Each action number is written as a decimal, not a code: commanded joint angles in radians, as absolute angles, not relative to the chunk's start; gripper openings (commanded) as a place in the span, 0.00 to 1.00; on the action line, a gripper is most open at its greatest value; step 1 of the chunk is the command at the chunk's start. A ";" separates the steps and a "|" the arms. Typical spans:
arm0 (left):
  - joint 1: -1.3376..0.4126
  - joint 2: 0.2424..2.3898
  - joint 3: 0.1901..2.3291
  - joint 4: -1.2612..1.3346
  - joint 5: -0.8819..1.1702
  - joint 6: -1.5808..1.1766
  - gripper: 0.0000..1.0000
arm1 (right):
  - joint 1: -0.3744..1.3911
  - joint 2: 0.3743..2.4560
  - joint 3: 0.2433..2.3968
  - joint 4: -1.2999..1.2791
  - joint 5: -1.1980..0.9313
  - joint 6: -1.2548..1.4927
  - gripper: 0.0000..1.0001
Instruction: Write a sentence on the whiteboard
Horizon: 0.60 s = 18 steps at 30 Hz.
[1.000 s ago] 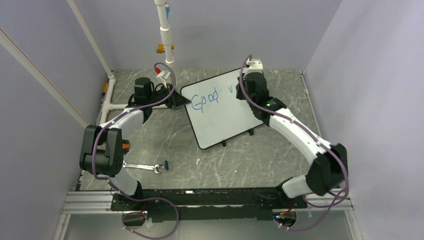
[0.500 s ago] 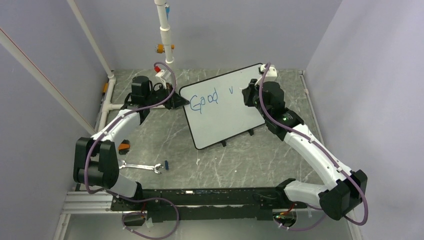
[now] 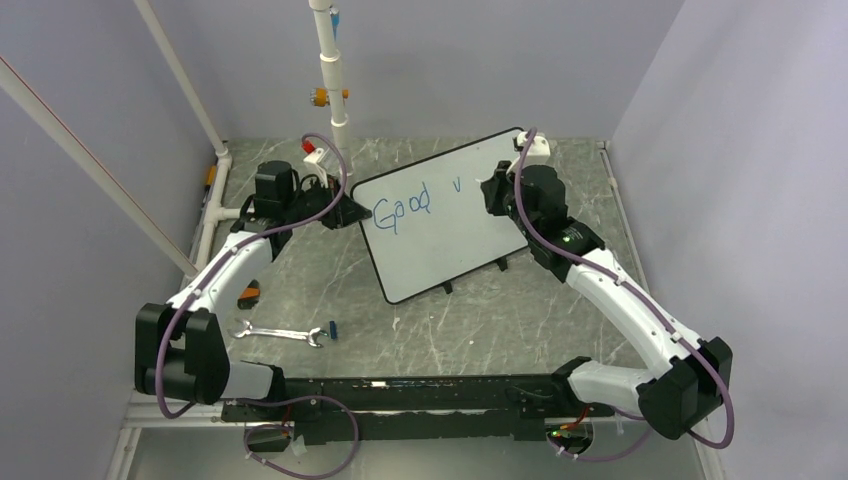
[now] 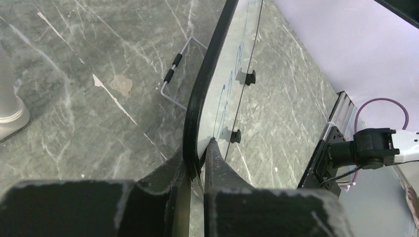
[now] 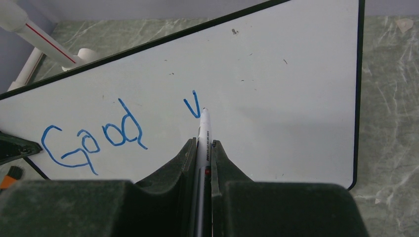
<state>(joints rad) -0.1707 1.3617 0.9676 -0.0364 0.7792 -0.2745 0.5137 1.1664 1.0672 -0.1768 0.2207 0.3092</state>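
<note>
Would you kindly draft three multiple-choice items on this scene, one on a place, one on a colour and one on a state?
1. Where does the wrench lie relative to the whiteboard?
A. On top of it
B. On the table, nearer the arm bases, on the left side
C. Behind it, by the far wall

2. What colour is the lettering?
A. Red
B. Green
C. Blue

3. How is the left gripper?
A. Shut on the whiteboard's edge
B. Open above the table
C. Shut on the wrench

Answers: 1 B, the top view shows it on the stone surface; 2 C, "Good v" is blue; 3 A, its fingers pinch the black frame.
</note>
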 commanded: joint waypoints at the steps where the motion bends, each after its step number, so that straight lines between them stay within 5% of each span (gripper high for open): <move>1: -0.170 1.365 0.941 -0.055 0.649 -0.125 0.00 | 0.511 1.203 1.096 -0.115 0.195 0.291 0.00; 18: -0.170 1.349 0.955 -0.057 0.588 -0.106 0.00 | 0.508 1.342 1.156 -0.020 0.192 0.275 0.00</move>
<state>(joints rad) -0.1719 1.3514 0.9558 -0.0265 0.7544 -0.2749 0.5137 1.3373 1.0874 -0.0971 0.1650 0.2947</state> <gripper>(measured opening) 0.131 0.132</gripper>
